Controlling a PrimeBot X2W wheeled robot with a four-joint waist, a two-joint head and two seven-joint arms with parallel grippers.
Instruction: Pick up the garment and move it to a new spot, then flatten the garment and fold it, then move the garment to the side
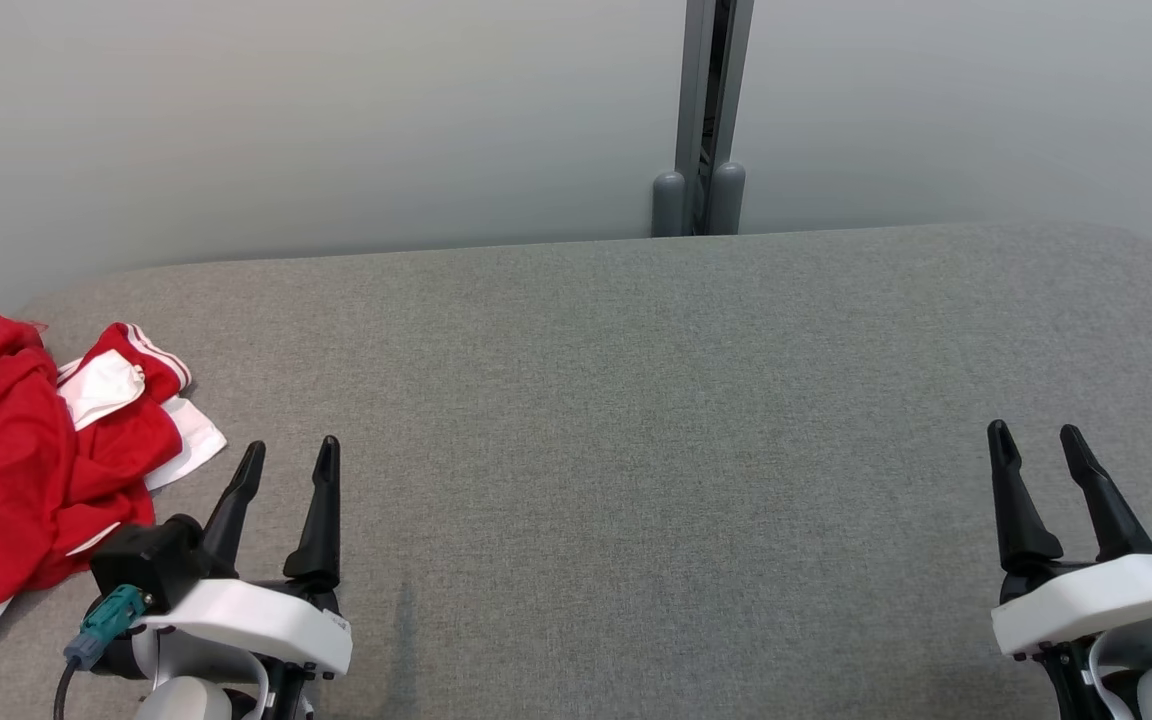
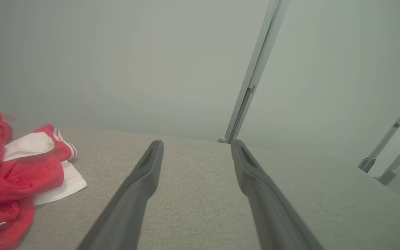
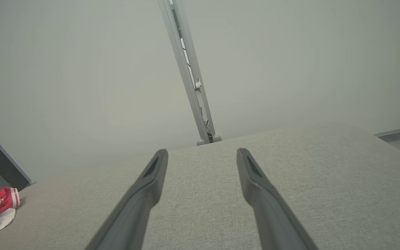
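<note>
Step in hand: the first pickup, not yet begun. The garment [image 1: 6, 470], red with white trim, lies crumpled at the far left of the grey table [image 1: 636, 400], and part of it runs off the head view's left edge. Your left gripper [image 1: 291, 446] sits just beside it on its right, not touching, fingers spread apart with nothing between them. Your right gripper [image 1: 1034, 430] is well apart from it at the table's other end, fingers also spread and empty.

Use the left arm, since it is the near one. Swing the gripper left over the heap and come down on a raised red fold. Avoid the white flap [image 2: 61, 187] lying flat on the table; it looks thin and will likely slip out. Close on a good bunch of cloth. Lift until the trailing part clears the surface, then carry it toward the middle, where the bare grey top gives room to flatten it.

You cannot tell how much cloth lies past the left edge of the view, so expect some drag. Leave the right gripper where it is until spreading begins.

Containers: nothing here serves as one. The garment lies loose, straight on the table top. Behind the table there is a plain wall [image 1: 336, 120] with a metal post [image 1: 706, 100].
</note>
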